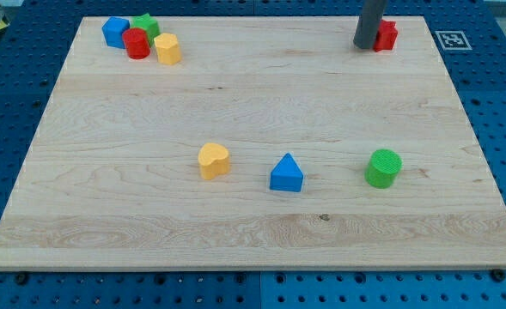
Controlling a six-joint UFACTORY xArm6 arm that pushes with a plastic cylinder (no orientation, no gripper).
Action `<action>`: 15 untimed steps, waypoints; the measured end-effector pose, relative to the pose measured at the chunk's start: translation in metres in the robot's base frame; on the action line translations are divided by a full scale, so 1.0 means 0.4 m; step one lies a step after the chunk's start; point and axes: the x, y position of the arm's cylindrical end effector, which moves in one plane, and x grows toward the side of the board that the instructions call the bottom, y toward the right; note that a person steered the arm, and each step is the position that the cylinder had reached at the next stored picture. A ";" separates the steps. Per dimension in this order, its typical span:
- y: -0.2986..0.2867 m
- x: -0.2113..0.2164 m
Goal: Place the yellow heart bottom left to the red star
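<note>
The yellow heart (213, 160) lies on the wooden board (149, 232), a little left of the middle and toward the view's bottom. The red star (386, 35) sits at the view's top right, partly hidden behind the dark rod. My tip (364, 46) rests on the board at the star's left side, touching or nearly touching it. The heart is far from the tip, down and to the view's left.
A blue triangle (287, 173) lies right of the heart, and a green cylinder (383, 168) further right. At the top left cluster a blue block (114, 32), a green star (146, 26), a red cylinder (137, 43) and a yellow block (167, 49).
</note>
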 end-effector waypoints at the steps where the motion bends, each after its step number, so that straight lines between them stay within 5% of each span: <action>1: 0.037 0.000; 3: 0.056 0.015; 5: -0.098 0.219; 10: -0.795 0.535; 11: -0.761 0.650; 15: -0.489 0.634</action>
